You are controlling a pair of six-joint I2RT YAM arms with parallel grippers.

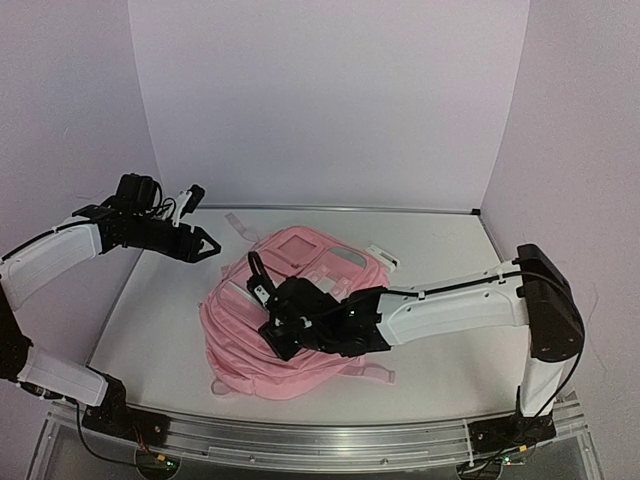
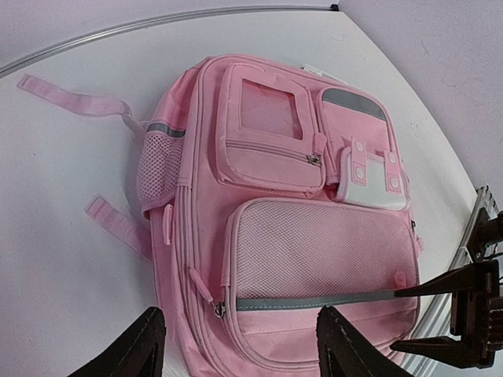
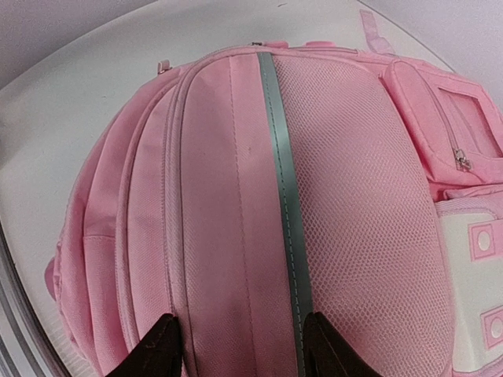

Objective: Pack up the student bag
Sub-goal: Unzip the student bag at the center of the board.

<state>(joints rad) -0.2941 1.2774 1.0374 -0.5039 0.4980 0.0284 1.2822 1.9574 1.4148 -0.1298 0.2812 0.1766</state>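
1. The left gripper hangs open and empty above the far left of the table, with the student bag to its right
2. The right gripper, jaws apart, holds nothing just above the bag's front, its fingers straddling the grey-green stripe; contact unclear

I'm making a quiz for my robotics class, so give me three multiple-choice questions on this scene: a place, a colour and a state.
1. Where is the right hand? A. above the backpack B. off the table C. against the back wall
2. What colour is the strip across the mesh pocket? A. red B. yellow C. grey-green
3. How is the left hand? A. shut on a strap B. open and empty C. shut on a zip pull
1 A: the top view shows it there. 2 C: both wrist views show it. 3 B: its fingers stand apart, gripping nothing.
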